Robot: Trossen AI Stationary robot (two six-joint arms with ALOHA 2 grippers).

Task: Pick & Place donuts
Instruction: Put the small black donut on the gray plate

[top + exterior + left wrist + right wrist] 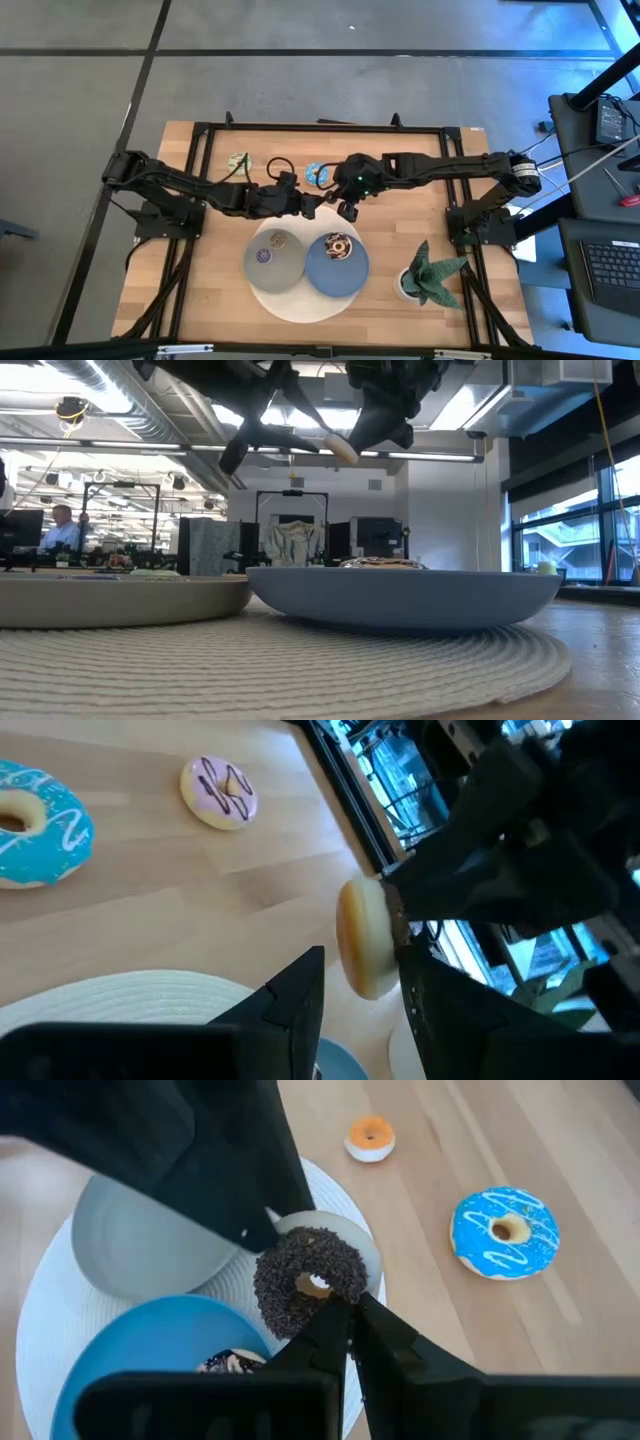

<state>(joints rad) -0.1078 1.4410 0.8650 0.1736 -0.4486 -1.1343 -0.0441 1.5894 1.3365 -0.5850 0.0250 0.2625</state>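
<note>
The right gripper [346,208] is clenched on the rim of the chocolate donut [285,1290], holding it in the air over mid-tabletop [200,290], above the mat's [300,305] edge where the two plates meet. The left gripper [310,207] meets it there, its fingers [295,985] spread on either side of the donut, a gap showing at one finger; I cannot tell whether the other touches.

Below, the blue plate [350,278] carries one donut [337,246] and the grey plate [285,272] two tiny ones [279,240]. The blue donut [505,1232], the orange one [370,1137] and the pink one [220,792] lie on bare wood beyond the mat, and the yellow-green one [238,162] nearer the left arm's side. A plant [432,272] stands near the right arm's corner.
</note>
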